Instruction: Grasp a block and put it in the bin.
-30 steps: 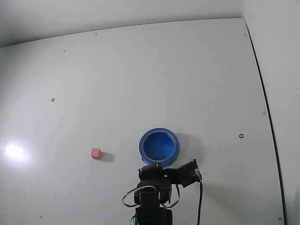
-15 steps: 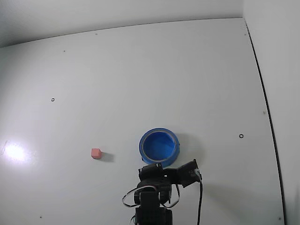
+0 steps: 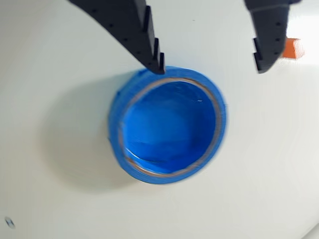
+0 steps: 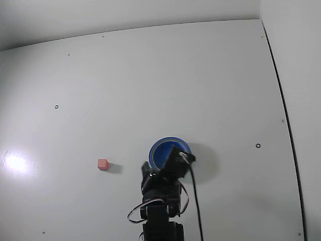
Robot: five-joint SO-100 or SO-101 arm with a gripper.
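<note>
- The gripper point(image 3: 209, 67) is hanging wide apart and empty over the bin point(image 3: 167, 172).
- The block point(image 4: 103, 164) is sitting on the counter point(image 4: 150, 75), well left of the bin in the fixed view.

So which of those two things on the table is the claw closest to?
The blue bin, right under the open gripper; the orange block sits off left in the fixed view.

The bin point(image 3: 169, 129) was a round, bright-blue bowl with a low wall and thick rim; it stood upright, empty, at the centre of the wrist view and low centre of the fixed view point(image 4: 159, 149). The block point(image 4: 103, 164), a small orange cube, lay well apart to its left in the fixed view, and at the upper right edge of the wrist view point(image 3: 293, 49).
</note>
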